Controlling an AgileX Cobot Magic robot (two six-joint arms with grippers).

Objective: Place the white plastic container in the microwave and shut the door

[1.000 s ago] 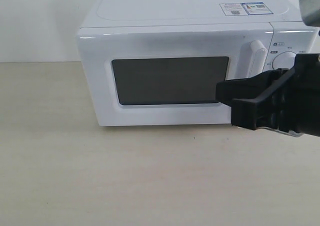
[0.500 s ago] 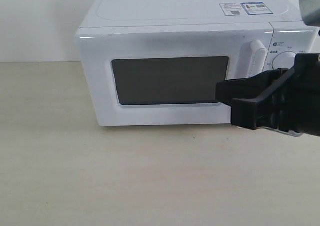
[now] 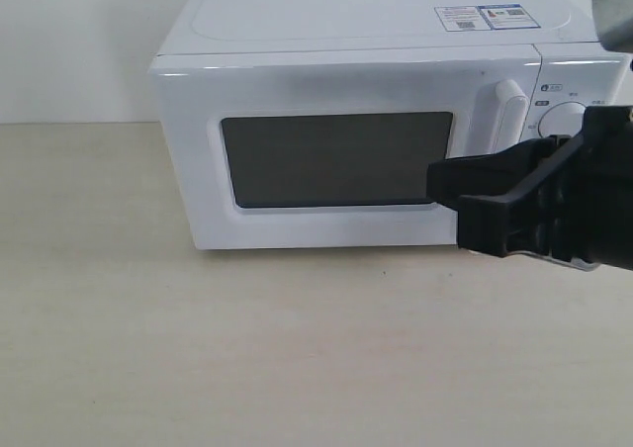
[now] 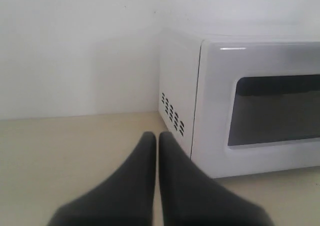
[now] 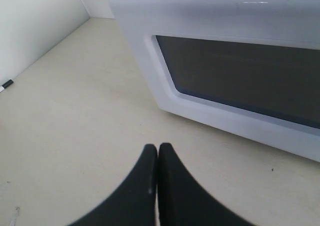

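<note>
Microwave [image 3: 346,121] sits at the back of the table [image 3: 247,348], up vs. the white wall, sticker [image 3: 485,17] on top. Door [image 3: 193,160] is flush and fully closed. The dark window [image 3: 336,158] gives nothing away about the inside. Bar handle [image 3: 509,111] stands upright at the door's right edge, w/ a round dial [image 3: 564,121] just beside it.

Right claw [image 3: 445,195] comes in from the right of the exterior view, black and bulky. It points across the door's lower right corner, below the handle. Its wrist cam shows the fingers [image 5: 150,166] pressed tight together, nothing between them. There's bare table between the tip and the door, so near but not touching.

Left claw [image 4: 157,138] is out of the exterior shot. Its own cam has it well above the table, also closed up and empty, aimed at the microwave's front left corner near the side vents [image 4: 171,115].

The white plastic container appears in no view, so can't tell where it is. One tiny dark-tipped item [image 5: 6,85] lies on the table by the wall, too small to ID.
</note>
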